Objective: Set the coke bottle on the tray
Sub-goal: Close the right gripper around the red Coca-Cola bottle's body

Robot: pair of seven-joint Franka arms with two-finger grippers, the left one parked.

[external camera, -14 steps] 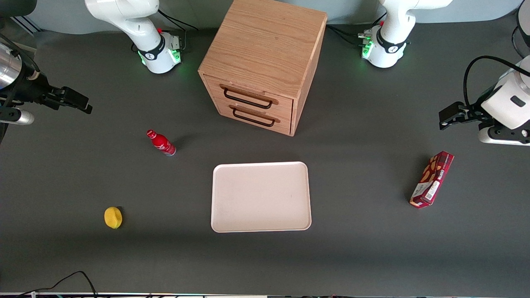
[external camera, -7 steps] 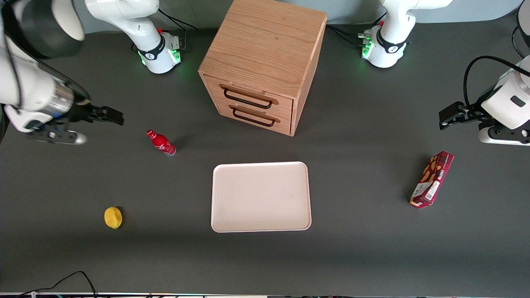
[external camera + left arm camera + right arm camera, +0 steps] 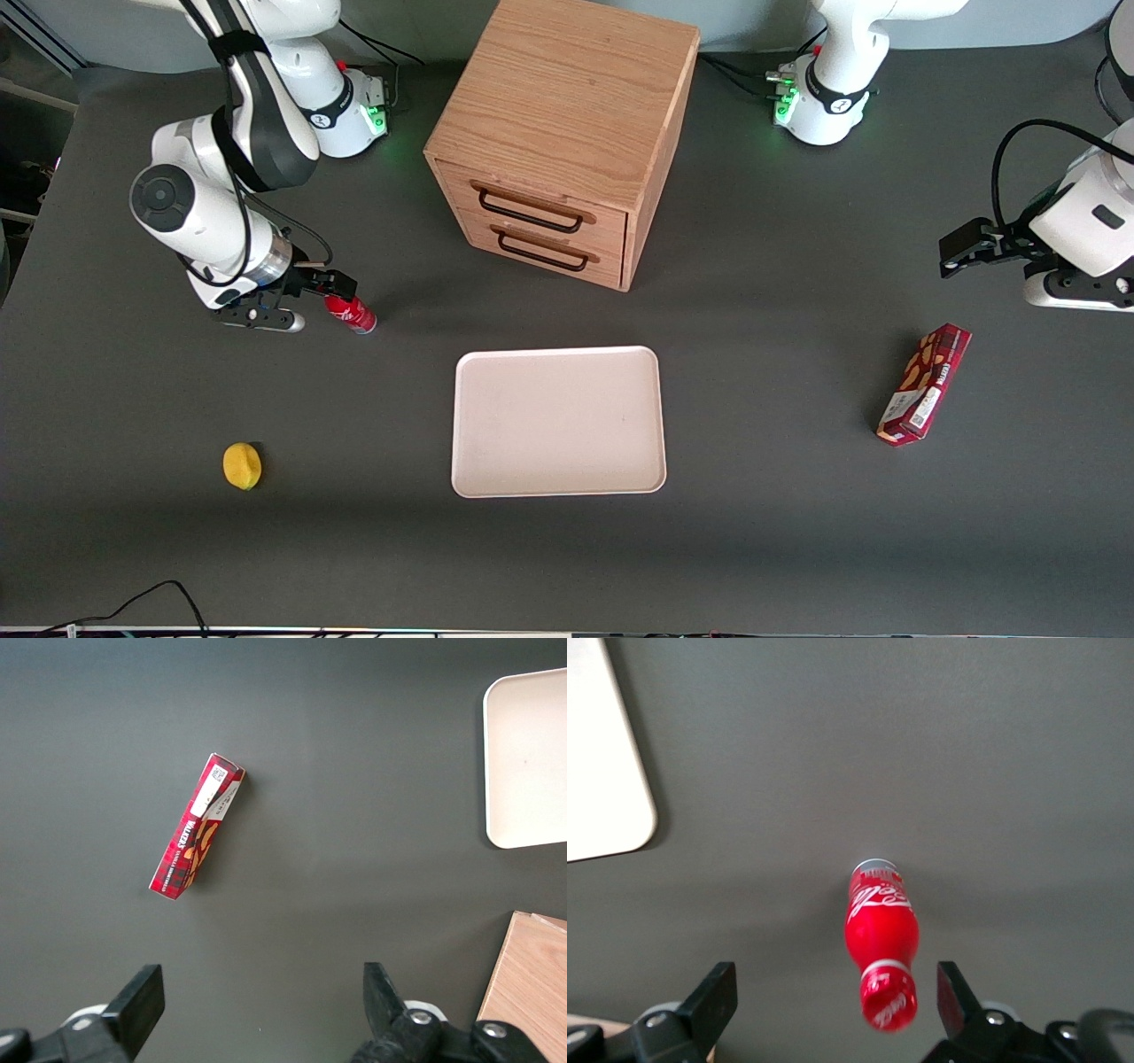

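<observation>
The coke bottle (image 3: 357, 315) is small, slim and red with white lettering and a silvery base. It stands upright on the dark table, toward the working arm's end, farther from the front camera than the tray (image 3: 558, 421). My right gripper (image 3: 341, 287) is open and hangs just above the bottle's top, hiding the cap in the front view. In the right wrist view the bottle (image 3: 881, 935) stands below the gripper (image 3: 835, 1005), its red cap between the spread fingers and closer to one finger (image 3: 954, 997). The cream-white tray's corner (image 3: 602, 753) shows there too.
A wooden two-drawer cabinet (image 3: 567, 133) stands farther from the front camera than the tray. A yellow lemon (image 3: 242, 465) lies nearer the front camera than the bottle. A dark red snack box (image 3: 924, 383) lies toward the parked arm's end, also in the left wrist view (image 3: 195, 837).
My right arm has swung in from the table's edge at the working arm's end, and the gripper has come over the bottle's top. The bottle and tray have not moved.
</observation>
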